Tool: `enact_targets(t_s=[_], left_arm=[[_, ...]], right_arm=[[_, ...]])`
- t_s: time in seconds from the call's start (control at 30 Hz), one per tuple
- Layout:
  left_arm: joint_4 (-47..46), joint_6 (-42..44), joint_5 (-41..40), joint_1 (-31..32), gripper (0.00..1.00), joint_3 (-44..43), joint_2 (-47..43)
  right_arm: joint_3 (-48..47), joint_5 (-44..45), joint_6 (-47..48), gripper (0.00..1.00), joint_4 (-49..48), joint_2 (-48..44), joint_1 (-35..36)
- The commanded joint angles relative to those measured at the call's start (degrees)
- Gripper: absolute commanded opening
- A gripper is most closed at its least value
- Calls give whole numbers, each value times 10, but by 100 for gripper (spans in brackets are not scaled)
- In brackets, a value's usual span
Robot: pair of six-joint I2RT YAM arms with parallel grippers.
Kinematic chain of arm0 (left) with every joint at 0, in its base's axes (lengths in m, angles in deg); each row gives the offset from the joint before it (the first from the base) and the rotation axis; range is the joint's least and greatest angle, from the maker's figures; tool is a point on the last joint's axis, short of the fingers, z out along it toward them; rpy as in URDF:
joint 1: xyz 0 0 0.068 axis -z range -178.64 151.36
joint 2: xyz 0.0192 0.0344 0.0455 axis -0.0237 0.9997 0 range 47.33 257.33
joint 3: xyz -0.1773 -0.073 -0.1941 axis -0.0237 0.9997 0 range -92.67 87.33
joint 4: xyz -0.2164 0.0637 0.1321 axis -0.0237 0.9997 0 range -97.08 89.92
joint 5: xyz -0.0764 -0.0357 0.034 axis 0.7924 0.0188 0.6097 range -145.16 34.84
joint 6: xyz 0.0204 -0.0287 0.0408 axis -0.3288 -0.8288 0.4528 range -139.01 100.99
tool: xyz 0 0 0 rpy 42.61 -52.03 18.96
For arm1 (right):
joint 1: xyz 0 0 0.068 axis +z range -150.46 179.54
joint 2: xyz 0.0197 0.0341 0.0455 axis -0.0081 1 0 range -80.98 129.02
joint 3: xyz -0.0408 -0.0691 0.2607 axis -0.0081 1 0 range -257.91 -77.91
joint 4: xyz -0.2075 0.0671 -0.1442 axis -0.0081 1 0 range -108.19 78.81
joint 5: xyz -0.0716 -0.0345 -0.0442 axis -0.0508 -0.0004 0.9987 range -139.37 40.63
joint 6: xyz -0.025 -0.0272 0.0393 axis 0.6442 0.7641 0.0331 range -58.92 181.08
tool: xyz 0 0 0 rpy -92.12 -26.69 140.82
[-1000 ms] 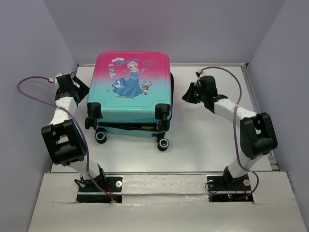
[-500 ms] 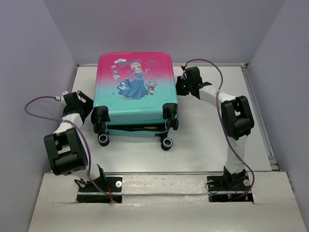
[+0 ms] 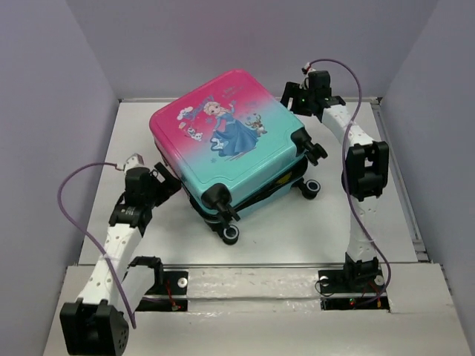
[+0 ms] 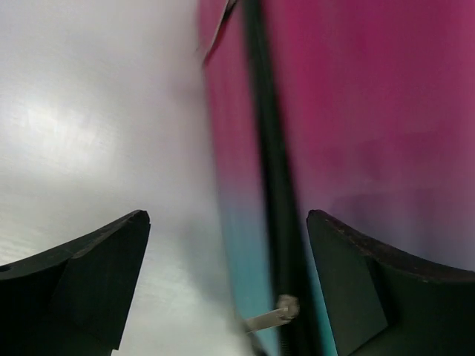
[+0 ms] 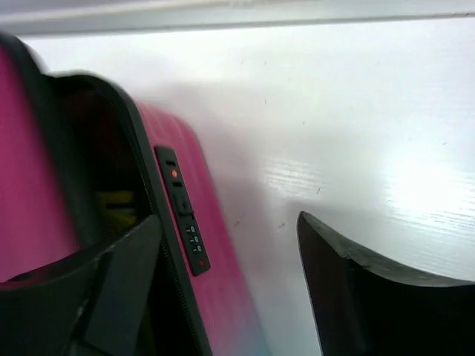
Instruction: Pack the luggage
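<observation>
Item: the luggage (image 3: 234, 141), pink-to-teal shell with the princess print facing up. It is lying skewed on the table (image 3: 334, 222), its halves gaping slightly. The left gripper (image 3: 169, 185) is hovering at the near pink side, fingers spread wide, the zip seam running just ahead between them. The right gripper (image 3: 291, 95) is hanging at the far corner, fingers apart, with the combination lock (image 5: 184, 211) directly in front.

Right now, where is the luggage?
Top view: the luggage lies skewed on the table, its near-left edge by the left gripper, its far-right corner by the right gripper.
</observation>
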Motion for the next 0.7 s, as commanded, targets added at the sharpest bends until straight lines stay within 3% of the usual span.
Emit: enact_targets(t_s=[0.0,0.13,0.27,0.3,0.33,0.37,0.43,0.5,0.53,0.67], left_arm=[[14,44,-85,10,99,-189,-56],[-5,68,-128,10,99,-258,-50],[-30,68,-103,10,99,-300,-2],[-37,67,-97,10,99,-319,11],[-45,67,-88,9,99,-329,21],[-62,69,-87,9,99,-340,53],[-72,68,-59,-2,99,-386,95],[-75,66,-16,-7,99,-435,170],[-81,67,-12,-7,99,-449,216],[-81,87,7,-12,99,-516,302]], right_arm=[[-28,0,-14,88,28,-83,-6],[9,32,7,93,33,-154,-21],[44,63,27,89,46,-216,-21],[51,66,30,85,47,-242,-21],[57,64,32,73,50,-257,-21],[66,48,30,39,52,-275,-21],[120,21,19,8,51,-341,-7],[215,23,25,7,33,-398,30],[249,45,26,7,18,-452,83],[422,98,19,7,-4,-558,191]])
